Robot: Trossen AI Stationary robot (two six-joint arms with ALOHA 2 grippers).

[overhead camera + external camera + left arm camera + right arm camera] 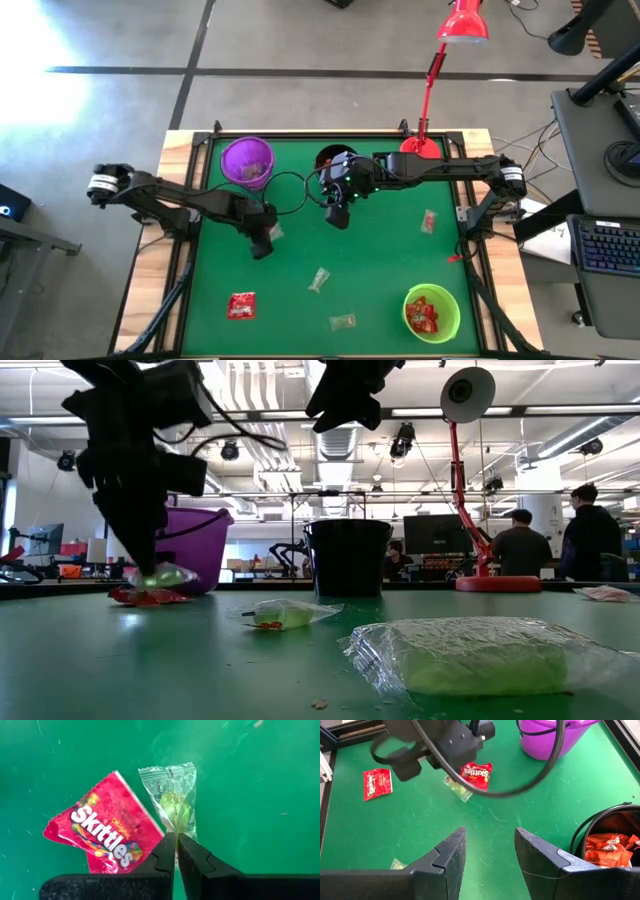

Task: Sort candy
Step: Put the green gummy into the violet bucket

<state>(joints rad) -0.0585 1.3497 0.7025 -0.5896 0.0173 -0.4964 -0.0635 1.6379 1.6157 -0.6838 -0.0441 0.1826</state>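
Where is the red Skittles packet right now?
High view: the red Skittles packet lies left of centre, beside the clear-wrapped green candy pinched in the left gripper.

cups: 3 – translucent purple plastic cup [246,162], black round cup [327,160] beside it, lime green plastic cup [432,313] well apart from it | loose wrapped sweets on the green mat: red packets 3, clear pale-green wrappers 3
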